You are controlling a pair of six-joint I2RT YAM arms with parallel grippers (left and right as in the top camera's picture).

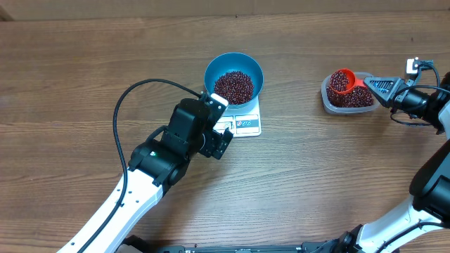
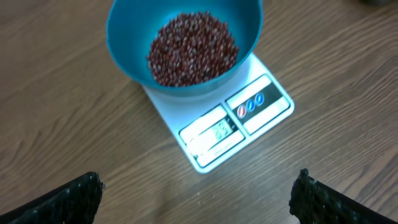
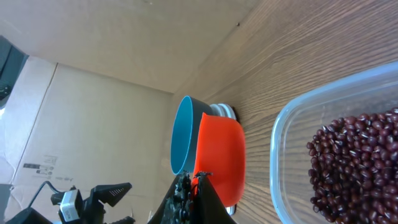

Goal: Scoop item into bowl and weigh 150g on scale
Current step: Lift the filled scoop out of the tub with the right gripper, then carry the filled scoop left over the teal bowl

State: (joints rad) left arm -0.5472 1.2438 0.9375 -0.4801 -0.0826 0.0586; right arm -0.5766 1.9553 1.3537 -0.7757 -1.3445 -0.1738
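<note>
Loaded red scoop [image 1: 342,81] clamped in the right tool [image 1: 368,83] over the tub [image 1: 325,97]. The blue bowl [image 1: 211,70] of beans [image 1: 233,86] on the scale [image 1: 247,125] sits upper mid-frame. The left tool [image 2: 196,198], fingers apart, hovers nearer.

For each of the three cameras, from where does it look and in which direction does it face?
Overhead: above the table, facing straight down; shows the left arm and right arm.
Left wrist: on the left arm, facing down at the bowl of beans on the scale; the open left gripper shows at the bottom corners.
Right wrist: on the right arm, facing across the table toward the bowl; the right gripper, shut on the scoop, shows near the tub.
Shared: all three show the bowl.
</note>
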